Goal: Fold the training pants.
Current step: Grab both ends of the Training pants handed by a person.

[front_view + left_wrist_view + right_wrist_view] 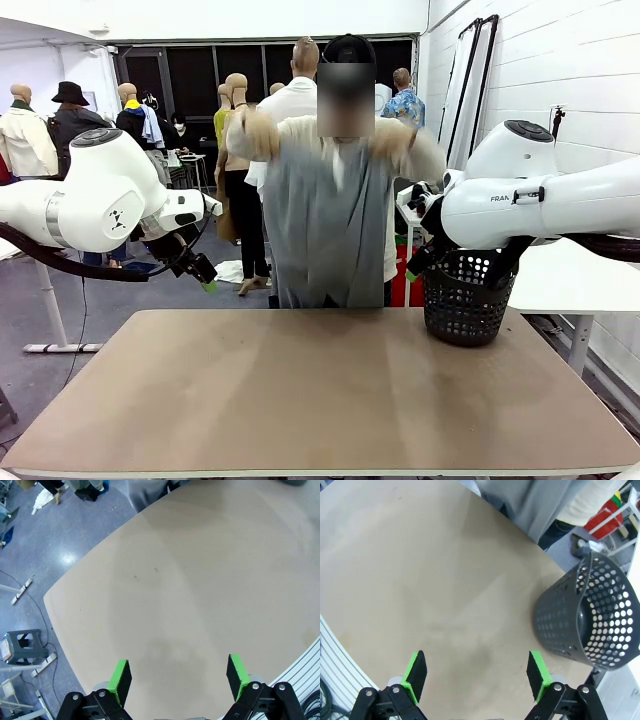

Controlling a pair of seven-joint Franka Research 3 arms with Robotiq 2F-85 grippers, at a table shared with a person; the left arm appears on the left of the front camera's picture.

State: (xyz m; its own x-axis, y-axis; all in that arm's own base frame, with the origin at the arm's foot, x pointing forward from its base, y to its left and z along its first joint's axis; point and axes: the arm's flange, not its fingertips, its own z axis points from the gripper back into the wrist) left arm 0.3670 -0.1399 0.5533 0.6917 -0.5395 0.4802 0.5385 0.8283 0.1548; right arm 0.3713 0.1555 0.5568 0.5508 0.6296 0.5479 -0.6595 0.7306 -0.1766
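A person at the table's far side holds the light grey training pants (325,235) up by the waistband with both raised hands; the legs hang down to the table's far edge. A strip of the same grey cloth shows as the training pants (520,500) in the right wrist view and the training pants (150,490) in the left wrist view. My left gripper (205,280) hovers off the table's left far corner, open with nothing between its fingers; its own view shows the left gripper (180,677) over bare tabletop. My right gripper (477,675) is open and hangs over the table near the basket.
A black perforated basket (463,295) stands at the table's far right; it appears as the basket (592,617) in the right wrist view. The brown table (320,390) is bare across its middle and front. A grey stool (22,645) stands on the floor left of the table.
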